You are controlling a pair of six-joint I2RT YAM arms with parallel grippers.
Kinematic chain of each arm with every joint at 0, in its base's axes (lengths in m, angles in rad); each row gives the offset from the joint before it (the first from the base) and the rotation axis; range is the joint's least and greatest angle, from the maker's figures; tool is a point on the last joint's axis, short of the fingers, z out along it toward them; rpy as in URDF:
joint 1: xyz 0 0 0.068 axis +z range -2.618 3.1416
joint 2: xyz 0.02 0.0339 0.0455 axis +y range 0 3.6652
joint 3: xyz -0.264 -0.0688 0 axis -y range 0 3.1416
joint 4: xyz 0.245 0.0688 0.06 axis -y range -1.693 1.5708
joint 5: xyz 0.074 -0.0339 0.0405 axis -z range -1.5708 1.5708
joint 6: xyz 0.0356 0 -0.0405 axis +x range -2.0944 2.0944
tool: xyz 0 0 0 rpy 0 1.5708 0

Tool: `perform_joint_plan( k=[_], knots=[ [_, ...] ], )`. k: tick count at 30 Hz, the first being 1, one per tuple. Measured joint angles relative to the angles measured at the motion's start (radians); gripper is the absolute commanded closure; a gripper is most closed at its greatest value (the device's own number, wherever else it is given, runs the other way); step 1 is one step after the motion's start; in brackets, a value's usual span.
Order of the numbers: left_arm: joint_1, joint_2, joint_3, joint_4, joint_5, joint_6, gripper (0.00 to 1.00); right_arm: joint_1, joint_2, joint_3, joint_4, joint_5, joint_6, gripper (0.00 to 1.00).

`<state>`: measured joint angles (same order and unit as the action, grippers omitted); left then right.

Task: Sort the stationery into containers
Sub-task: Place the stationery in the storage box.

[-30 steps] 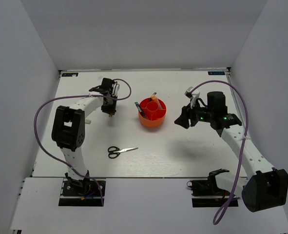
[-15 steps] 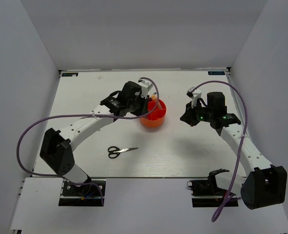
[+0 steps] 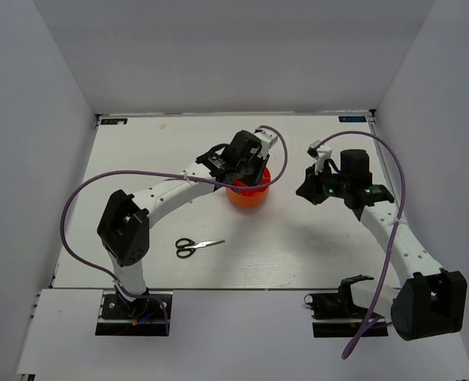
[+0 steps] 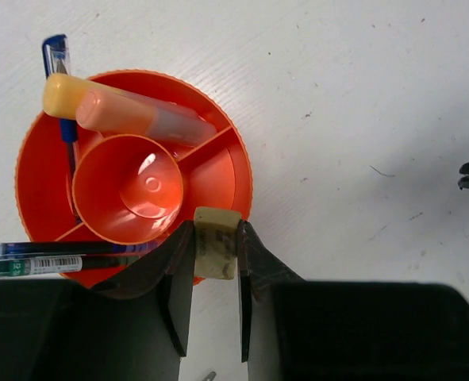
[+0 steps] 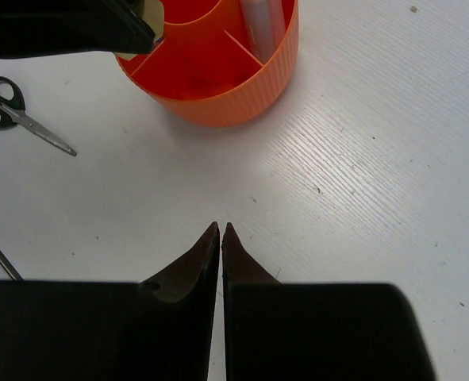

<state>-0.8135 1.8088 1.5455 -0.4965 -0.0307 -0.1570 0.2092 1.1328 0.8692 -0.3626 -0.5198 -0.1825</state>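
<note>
We are at the dropping step; our left end effector pinches the eraser just above the near rim of the cup; next we must go slightly forward over a compartment, then open; the right end effector is closed and empty; the bench is white, with scissors nearer to us than the left end effector and white walls around.

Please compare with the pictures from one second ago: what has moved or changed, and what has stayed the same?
The left gripper, shut on a tan eraser, swung from the rear left of the table across to the right and now hangs over the rim of the orange cup. The right gripper has closed on nothing and remains to the right of the cup. The cup and the scissors stayed in place.
</note>
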Motion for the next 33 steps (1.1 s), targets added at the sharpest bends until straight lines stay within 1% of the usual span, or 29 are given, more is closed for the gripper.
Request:
perform_joint_plan(
  k=[13,15,19,20,24,33],
  knots=[
    [-0.031,0.047,0.007,0.006,-0.027,0.024,0.89,-0.009,0.0,0.0,0.0,-0.014,0.012,0.92],
    [-0.042,0.058,0.008,0.007,-0.043,0.03,0.85,-0.013,0.0,0.0,0.0,-0.019,0.015,0.92],
    [-0.061,0.071,0.008,0.004,-0.084,0.041,0.82,-0.019,0.0,0.0,0.0,-0.031,0.018,0.92],
    [-0.064,0.072,0.008,0.004,-0.095,0.044,0.82,-0.02,0.0,0.0,0.0,-0.034,0.018,0.91],
    [-0.075,0.077,0.008,0.005,-0.146,0.058,0.77,-0.026,0.0,0.0,0.0,-0.044,0.018,0.91],
    [-0.1,0.085,0.008,0.005,-0.261,0.109,0.76,-0.034,0.0,0.0,0.0,-0.066,0.019,0.91]
  ],
)
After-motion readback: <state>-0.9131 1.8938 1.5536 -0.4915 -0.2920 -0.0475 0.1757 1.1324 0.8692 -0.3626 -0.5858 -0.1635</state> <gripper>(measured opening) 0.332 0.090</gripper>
